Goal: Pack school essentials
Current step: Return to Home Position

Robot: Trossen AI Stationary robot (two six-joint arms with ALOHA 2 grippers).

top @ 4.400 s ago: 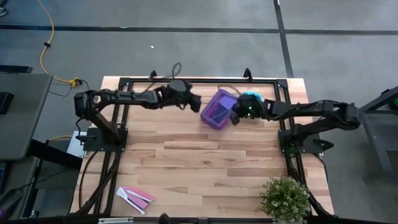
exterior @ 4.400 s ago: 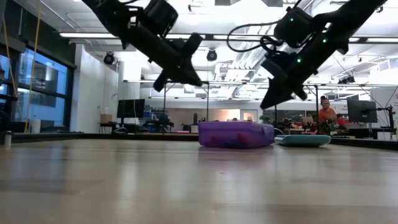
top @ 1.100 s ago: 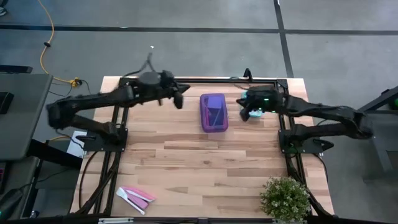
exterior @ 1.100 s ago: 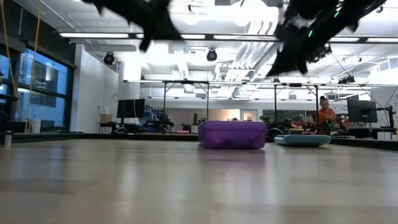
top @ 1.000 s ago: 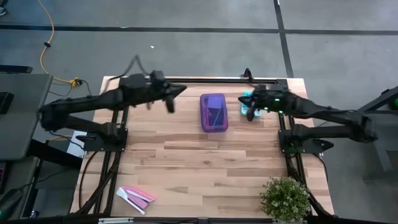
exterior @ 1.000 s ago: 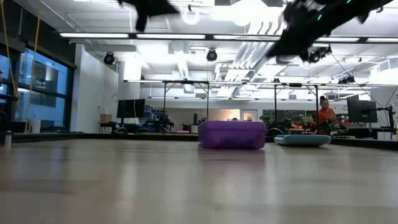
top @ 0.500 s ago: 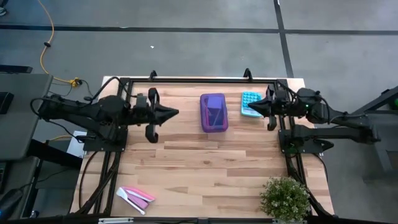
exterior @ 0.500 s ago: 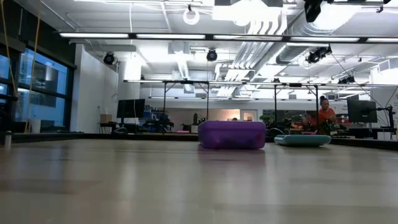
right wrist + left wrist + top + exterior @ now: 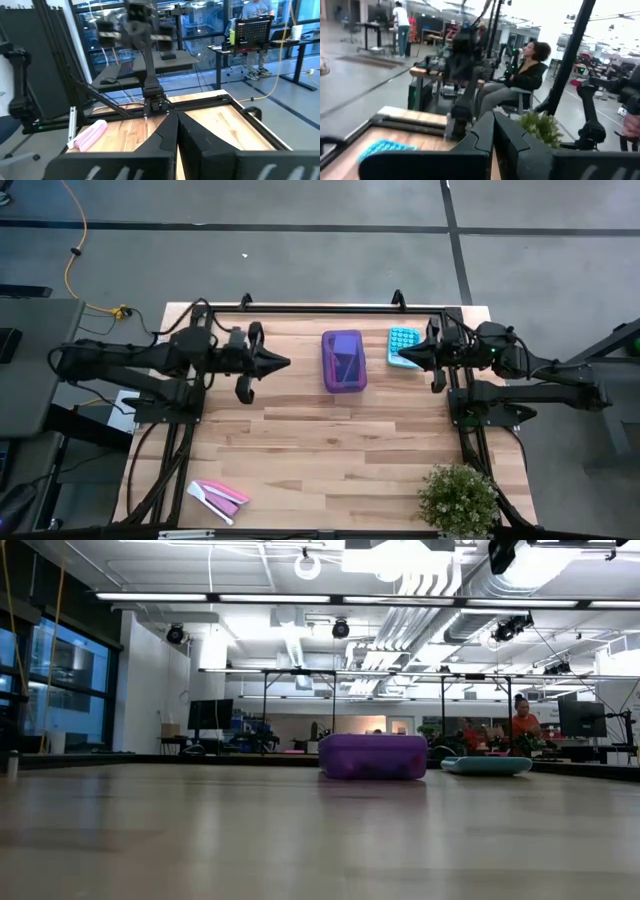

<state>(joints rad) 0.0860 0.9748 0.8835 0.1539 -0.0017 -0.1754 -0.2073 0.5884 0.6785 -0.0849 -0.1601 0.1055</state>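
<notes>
A closed purple case [image 9: 344, 361] lies flat on the wooden table near its far edge; the low view shows it too [image 9: 372, 756]. The school essentials are hidden or out of view. My left gripper [image 9: 286, 363] hangs above the table to the left of the case. It is shut, holds nothing and points level at the case; its wrist view shows the fingers together [image 9: 493, 131]. My right gripper [image 9: 403, 357] is shut and holds nothing. It points level toward the case from the right, above the near edge of a light-blue calculator [image 9: 403, 343].
The calculator [image 9: 487, 765] lies flat to the right of the case. Flat pink-and-white pieces [image 9: 218, 497] lie at the near left corner, and a potted plant [image 9: 459, 500] stands at the near right. A black frame [image 9: 320, 309] runs along the table's far edge. People sit in the room beyond.
My left gripper has swung from the far edge toward the near side and turned to point level at the case. My right gripper has drawn back toward the table's right edge, risen and levelled out, then held still. Both have left the low view. The case has turned straight.
</notes>
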